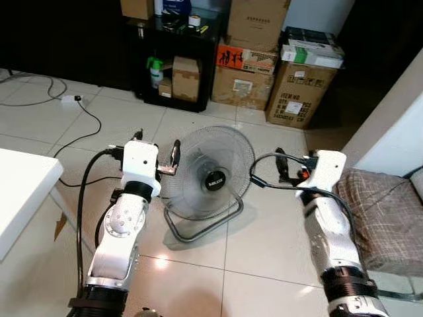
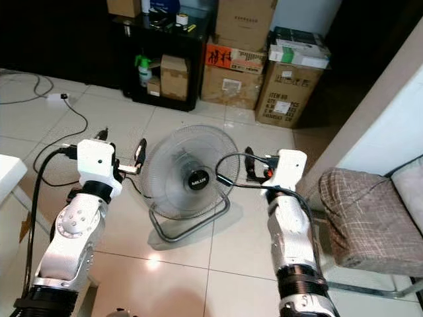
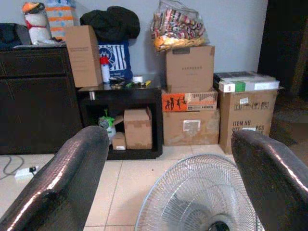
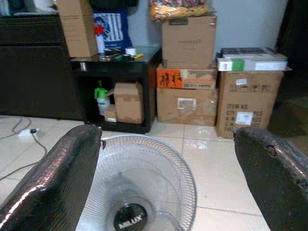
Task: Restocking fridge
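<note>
Gripper fingers on both your arms stand wide apart, holding nothing: left gripper (image 3: 163,187) and right gripper (image 4: 168,183) flank the floor fan (image 1: 207,177) at 12 o'clock. Stacked cardboard boxes (image 1: 246,59) sit beyond it; the white desk (image 1: 16,191) lies at 9 o'clock. You have no fridge in view.

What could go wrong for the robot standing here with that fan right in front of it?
The floor fan stands on the tiles directly ahead, between the open left claw and open right claw; stepping forward could knock it over. A black cable trails across the floor on the robot's left and might snag a foot. No fridge is visible, so turning near the stacked cardboard boxes risks bumps.
</note>
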Tool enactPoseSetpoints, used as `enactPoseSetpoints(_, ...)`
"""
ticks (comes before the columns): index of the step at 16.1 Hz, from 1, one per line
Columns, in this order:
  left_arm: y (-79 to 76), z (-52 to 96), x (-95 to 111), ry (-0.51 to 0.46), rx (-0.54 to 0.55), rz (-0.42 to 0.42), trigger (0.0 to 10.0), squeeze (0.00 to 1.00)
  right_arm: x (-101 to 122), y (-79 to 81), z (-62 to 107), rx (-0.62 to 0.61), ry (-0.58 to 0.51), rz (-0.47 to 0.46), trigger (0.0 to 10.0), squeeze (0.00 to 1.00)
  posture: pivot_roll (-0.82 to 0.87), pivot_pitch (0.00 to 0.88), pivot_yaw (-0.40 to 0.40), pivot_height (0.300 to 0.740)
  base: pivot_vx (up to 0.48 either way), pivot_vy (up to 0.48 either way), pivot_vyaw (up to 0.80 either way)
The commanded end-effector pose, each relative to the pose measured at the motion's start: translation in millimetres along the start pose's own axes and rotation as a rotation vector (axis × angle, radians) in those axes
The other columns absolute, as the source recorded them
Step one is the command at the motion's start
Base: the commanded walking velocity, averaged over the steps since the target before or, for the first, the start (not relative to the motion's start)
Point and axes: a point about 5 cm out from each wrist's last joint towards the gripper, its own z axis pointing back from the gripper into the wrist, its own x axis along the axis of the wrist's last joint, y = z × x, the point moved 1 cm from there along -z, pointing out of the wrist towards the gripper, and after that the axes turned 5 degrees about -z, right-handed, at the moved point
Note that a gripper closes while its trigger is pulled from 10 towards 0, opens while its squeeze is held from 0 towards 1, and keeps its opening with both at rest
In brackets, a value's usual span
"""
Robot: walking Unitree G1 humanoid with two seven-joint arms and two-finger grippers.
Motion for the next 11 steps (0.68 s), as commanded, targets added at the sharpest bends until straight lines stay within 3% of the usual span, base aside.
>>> enactPoseSetpoints(1,-8.0,-0.3,-4.0,0.024,-0.047,0.01,10.0,0.0,1.6,0.9,-2.7,0.0,-0.005,0.016,10.0,0.0,0.17,0.03,-0.074,0.74,0.0,0.0,0.0)
enactPoseSetpoints(11,-20.1,-20.5,-7.5,0.08,-0.108,0.033,10.0,0.0,2.5,-4.5,-2.7,-0.027,0.001,0.049,10.0,0.0,0.08,0.011,-0.029,0.74,0.0,0.0,-0.72)
